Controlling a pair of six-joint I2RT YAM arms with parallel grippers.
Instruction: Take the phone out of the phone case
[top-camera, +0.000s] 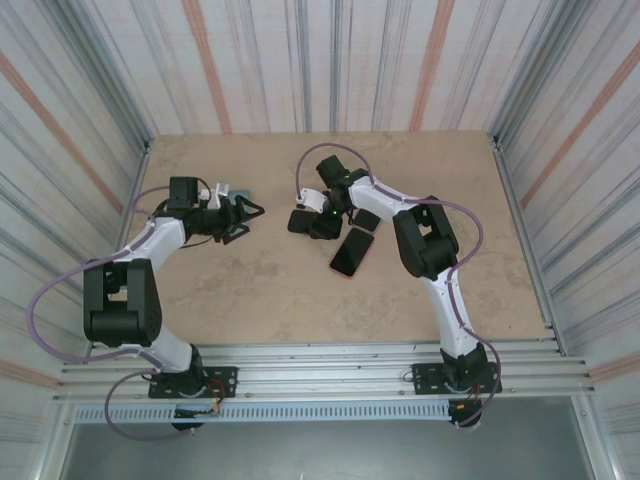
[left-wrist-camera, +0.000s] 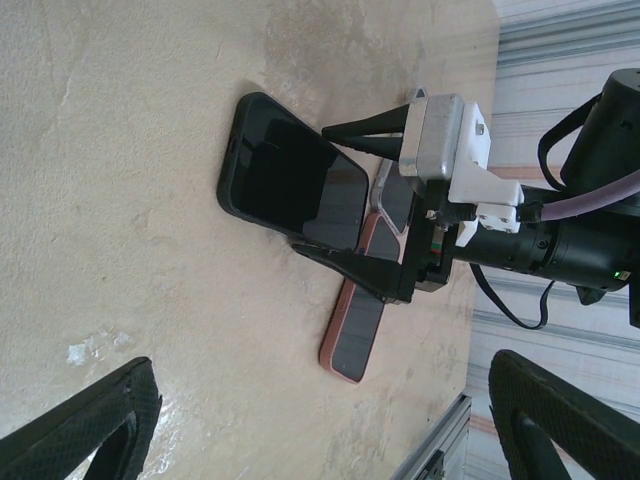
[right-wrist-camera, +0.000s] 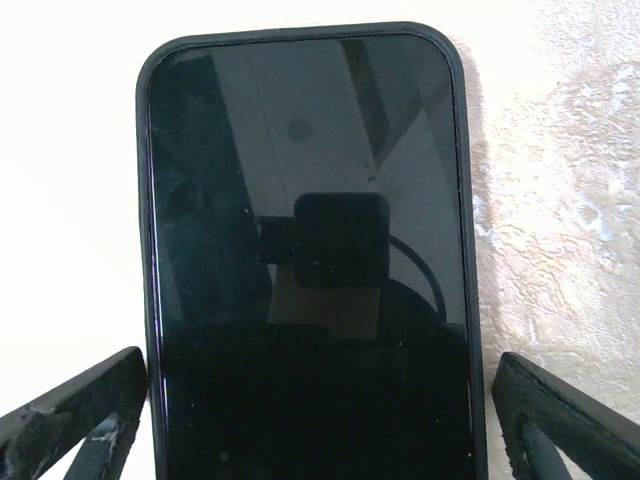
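A phone (right-wrist-camera: 310, 200) with a dark screen sits face up in a black phone case (right-wrist-camera: 144, 200) on the table. My right gripper (right-wrist-camera: 320, 400) is open and straddles its lower end, with one finger (right-wrist-camera: 90, 400) close beside each long side of the case. The left wrist view shows the same phone (left-wrist-camera: 290, 175) between the right gripper's (left-wrist-camera: 315, 190) two black fingers. From above, the cased phone (top-camera: 298, 221) lies mid-table under the right gripper (top-camera: 308, 219). My left gripper (top-camera: 250, 212) hovers open and empty to the left, pointing at it; its fingers (left-wrist-camera: 90, 425) frame the left wrist view.
A phone in a pink case (top-camera: 352, 251) (left-wrist-camera: 358, 335) lies just in front of the right gripper. Another dark phone (top-camera: 366, 219) (left-wrist-camera: 395, 195) lies under the right wrist. A small grey object (top-camera: 240, 190) sits behind the left gripper. Striped walls enclose the table.
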